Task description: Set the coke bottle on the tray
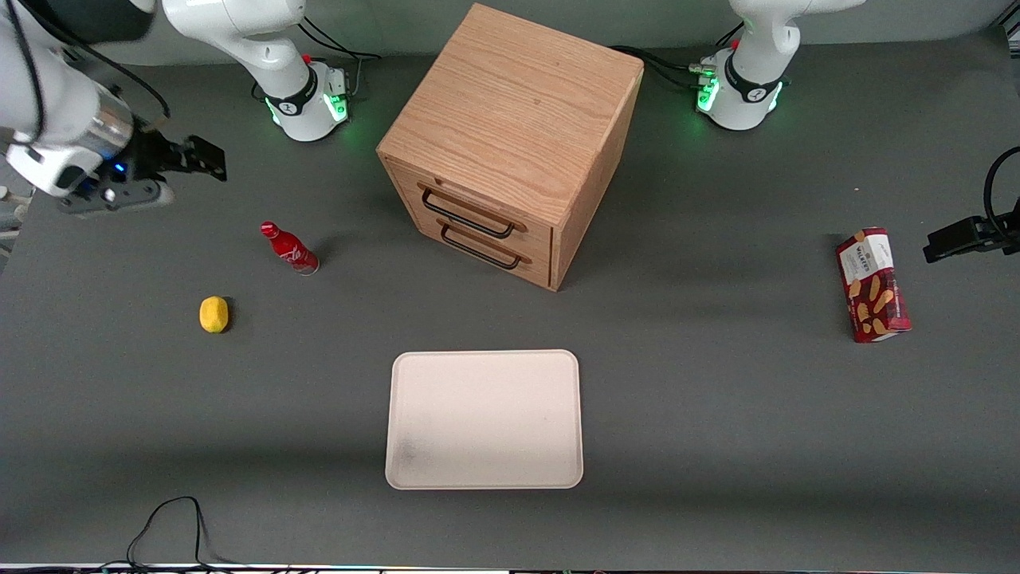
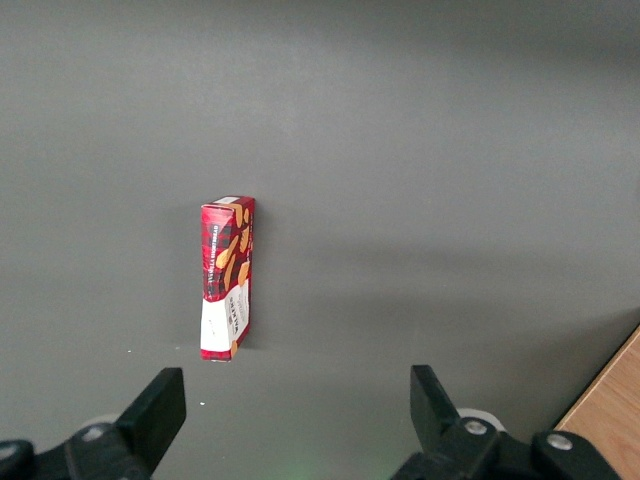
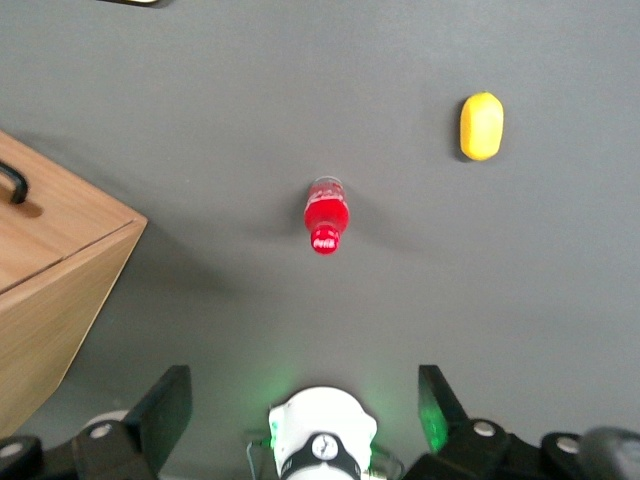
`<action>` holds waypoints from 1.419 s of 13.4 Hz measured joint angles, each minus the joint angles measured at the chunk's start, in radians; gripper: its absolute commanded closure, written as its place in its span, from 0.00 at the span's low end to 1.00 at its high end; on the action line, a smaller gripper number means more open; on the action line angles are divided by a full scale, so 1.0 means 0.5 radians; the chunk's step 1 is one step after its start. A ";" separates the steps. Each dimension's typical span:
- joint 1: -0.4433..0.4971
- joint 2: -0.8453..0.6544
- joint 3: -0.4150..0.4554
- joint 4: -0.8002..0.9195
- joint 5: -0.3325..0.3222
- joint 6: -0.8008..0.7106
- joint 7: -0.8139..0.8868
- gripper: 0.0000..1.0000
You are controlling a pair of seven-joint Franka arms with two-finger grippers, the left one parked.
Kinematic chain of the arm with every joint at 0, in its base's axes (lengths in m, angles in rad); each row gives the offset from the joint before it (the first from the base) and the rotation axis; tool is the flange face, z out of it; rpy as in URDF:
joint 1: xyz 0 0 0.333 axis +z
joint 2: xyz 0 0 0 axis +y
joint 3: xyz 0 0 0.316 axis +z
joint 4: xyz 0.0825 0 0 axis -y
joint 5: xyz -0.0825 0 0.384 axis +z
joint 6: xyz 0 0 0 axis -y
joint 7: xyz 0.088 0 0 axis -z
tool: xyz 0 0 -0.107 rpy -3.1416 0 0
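Observation:
The coke bottle point(image 1: 288, 248) is a small red bottle with a red cap, standing on the dark table between the lemon and the wooden cabinet. From the right wrist camera the coke bottle point(image 3: 326, 215) is seen cap-first, well away from the fingers. My gripper point(image 1: 191, 174) hangs in the air toward the working arm's end of the table, farther from the front camera than the bottle. The gripper point(image 3: 302, 390) is open, its fingers wide apart with nothing between them. The cream-white tray point(image 1: 484, 418) lies flat near the table's front edge, with nothing on it.
A yellow lemon point(image 1: 213, 313) lies nearer the front camera than the bottle. A wooden two-drawer cabinet point(image 1: 510, 143) stands mid-table, above the tray in the front view. A red snack box point(image 1: 872, 285) lies toward the parked arm's end. A black cable point(image 1: 163, 526) loops at the front edge.

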 measured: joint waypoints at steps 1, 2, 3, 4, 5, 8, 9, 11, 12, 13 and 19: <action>-0.003 -0.001 -0.001 0.054 0.000 -0.055 0.000 0.00; -0.011 -0.001 -0.001 0.063 0.000 -0.072 0.000 0.00; -0.018 -0.001 -0.003 0.032 0.000 -0.050 0.000 0.00; -0.022 -0.002 -0.004 -0.037 0.000 0.026 0.000 0.00; -0.023 -0.008 -0.004 -0.141 0.000 0.139 -0.002 0.00; -0.023 -0.096 -0.003 -0.574 0.000 0.523 -0.037 0.00; -0.023 -0.130 -0.002 -0.697 0.000 0.618 -0.043 0.00; -0.022 -0.182 0.003 -0.884 0.000 0.778 -0.052 0.00; -0.022 -0.199 0.003 -0.962 0.000 0.865 -0.064 0.00; -0.022 -0.208 0.003 -1.037 0.000 0.960 -0.088 0.01; -0.022 -0.146 0.008 -1.378 0.000 1.510 -0.124 0.01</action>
